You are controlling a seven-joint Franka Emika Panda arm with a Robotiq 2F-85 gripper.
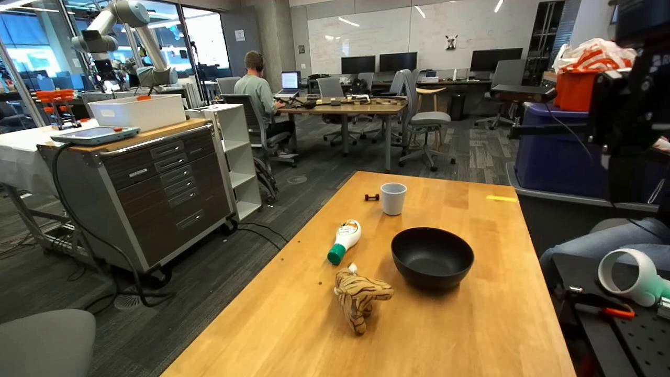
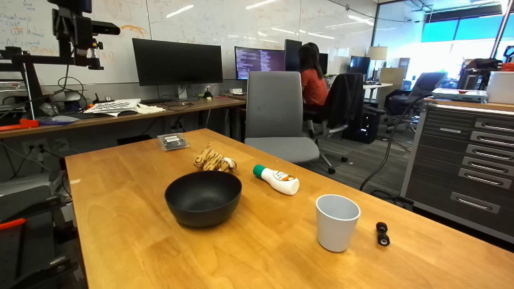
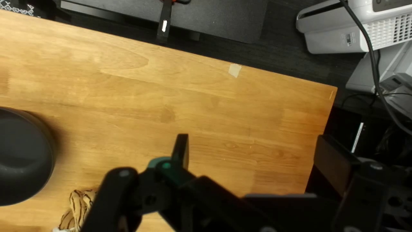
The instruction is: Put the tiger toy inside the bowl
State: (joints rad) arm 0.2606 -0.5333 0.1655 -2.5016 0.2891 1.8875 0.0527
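Note:
The tiger toy [image 1: 361, 293] is a tan plush with dark stripes, standing on the wooden table beside the bowl. It shows partly behind the bowl in an exterior view [image 2: 212, 160]. In the wrist view the toy [image 3: 76, 206] is at the bottom left, partly hidden by the gripper. The round black bowl [image 1: 432, 277] stands upright, its inside bare, in both exterior views [image 2: 202, 214]. It is cut off at the left edge of the wrist view [image 3: 24, 154]. My gripper [image 3: 254, 146] is wide open and empty above the table, with toy and bowl to its left in that view.
A white bottle with a green cap [image 1: 345, 238] lies near the toy. A pale cup [image 1: 393, 200] and a small black dumbbell-shaped piece [image 1: 371, 197] stand farther along the table [image 1: 471, 324]. A clear plastic box [image 2: 173, 141] is at the table edge. Black hardware [image 2: 76, 34] hangs above the table's side.

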